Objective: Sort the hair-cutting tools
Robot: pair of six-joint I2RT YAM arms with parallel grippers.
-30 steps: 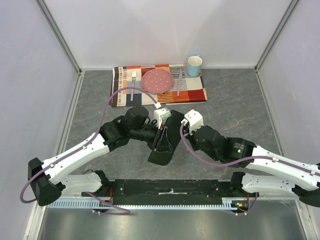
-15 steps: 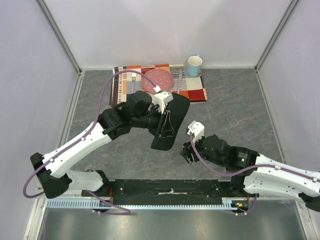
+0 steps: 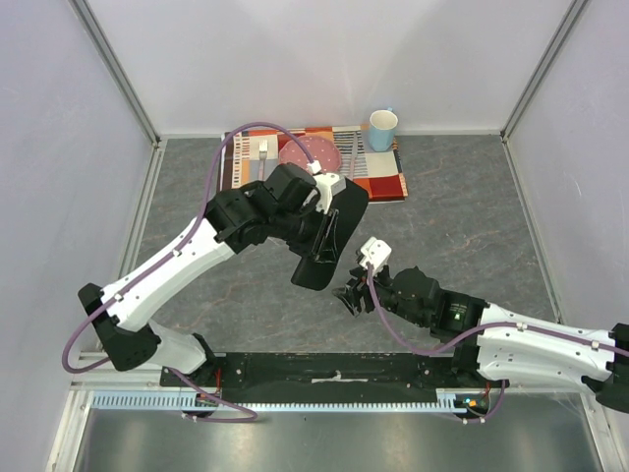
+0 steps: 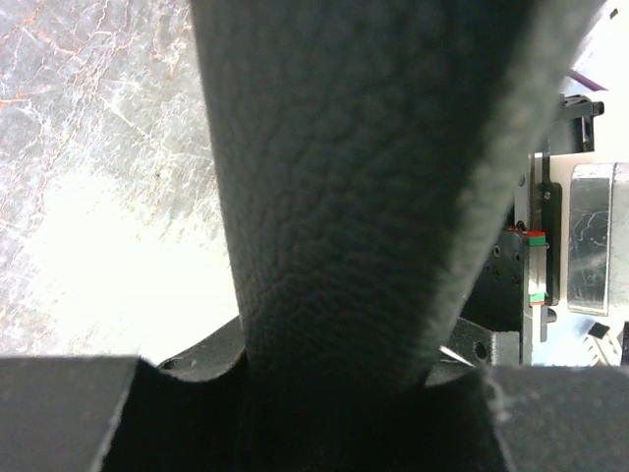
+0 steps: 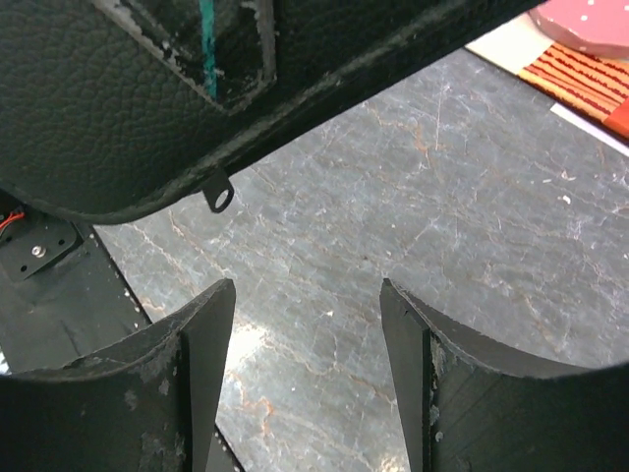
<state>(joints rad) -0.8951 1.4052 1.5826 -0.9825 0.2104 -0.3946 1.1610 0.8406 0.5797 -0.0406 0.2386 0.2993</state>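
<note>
1. Presently, a black case [image 3: 324,261] is gripped at its edge by the left claw [image 3: 328,224], and is held tilted above the grey table [image 3: 462,226].
2. The right claw [image 3: 346,297] is found with fingers spread and nothing between them, just beside the near end of the case and apart from it.
3. A small ring tab [image 5: 220,198] is noted on the case's rim.
4. The hair-cutting tools are not made out in any view; their place cannot be told.
5. A striped placemat [image 3: 385,183] with a plate [image 3: 300,153] and a cup [image 3: 382,129] is laid at the far edge.

Bright, even light — harsh glare on the table [image 4: 88,246].
</note>
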